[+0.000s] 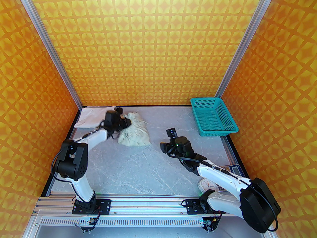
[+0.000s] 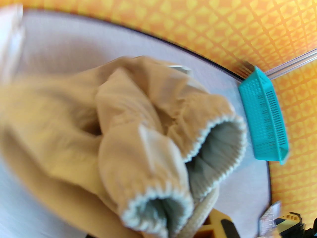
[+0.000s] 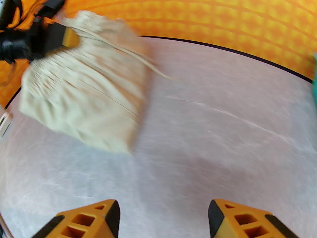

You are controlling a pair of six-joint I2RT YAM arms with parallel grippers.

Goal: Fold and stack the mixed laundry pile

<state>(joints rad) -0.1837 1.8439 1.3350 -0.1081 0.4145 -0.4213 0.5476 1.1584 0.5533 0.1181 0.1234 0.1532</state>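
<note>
By back edge (image 1: 161, 106), left pincer (image 1: 125, 122) grips shorts (image 1: 136, 134); basket (image 1: 213, 118) well apart.

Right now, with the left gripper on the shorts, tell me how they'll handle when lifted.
Likely floppy: the shorts sag in folds below the left gripper. Probably light, since one pinch at the gathered waistband seems to hold that end up. The loose drawstring may trail and snag.
</note>
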